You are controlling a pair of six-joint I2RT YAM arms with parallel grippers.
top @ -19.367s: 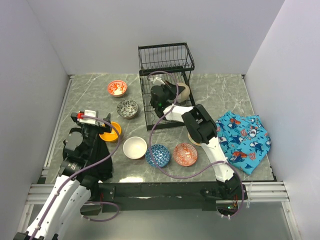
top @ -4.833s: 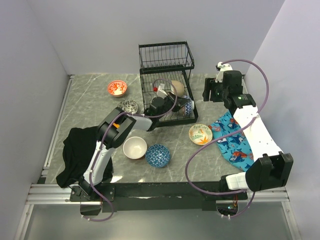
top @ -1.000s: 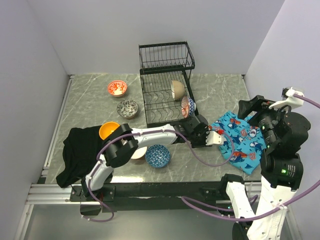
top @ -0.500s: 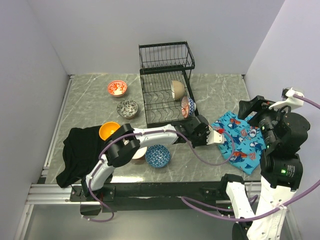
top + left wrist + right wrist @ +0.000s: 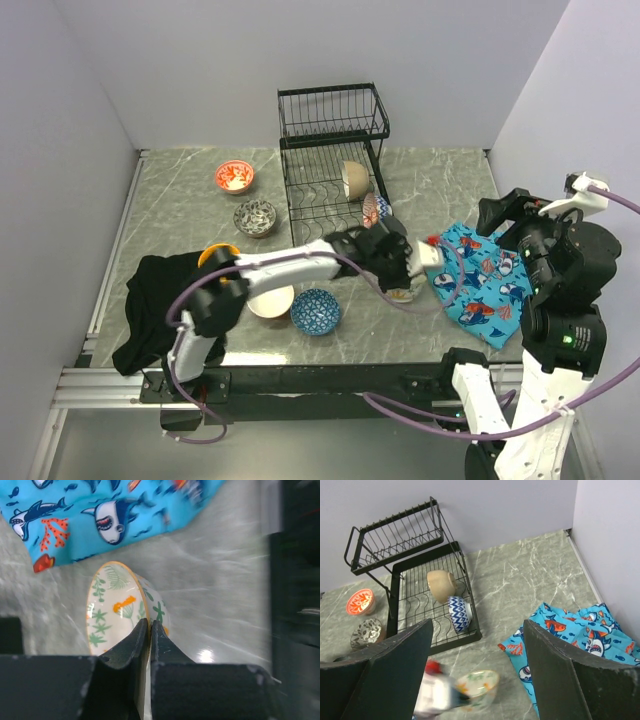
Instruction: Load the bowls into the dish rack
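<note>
My left gripper [image 5: 149, 625] is shut on the rim of a white bowl with green leaves and orange marks [image 5: 125, 615]. It holds that bowl just off the table, between the dish rack [image 5: 330, 170] and the whale cloth [image 5: 485, 280]. From above the bowl [image 5: 401, 291] peeks out under the gripper. The rack's lower tray holds a beige bowl [image 5: 441, 585] and a blue zigzag bowl [image 5: 458, 613] on edge. My right gripper [image 5: 477, 625] hangs open high over the right side, nothing between its fingers.
On the table lie a red bowl [image 5: 234, 176], a grey patterned bowl [image 5: 256, 216], an orange bowl [image 5: 215, 256] half under my left arm, a white bowl [image 5: 270, 300] and a blue bowl [image 5: 316, 310]. A black cloth [image 5: 160, 300] lies at the near left.
My left gripper has shut on the leaf bowl's rim and begun to lift it, the arm swinging up toward the rack. The right arm has moved up and away, its gripper opening.
</note>
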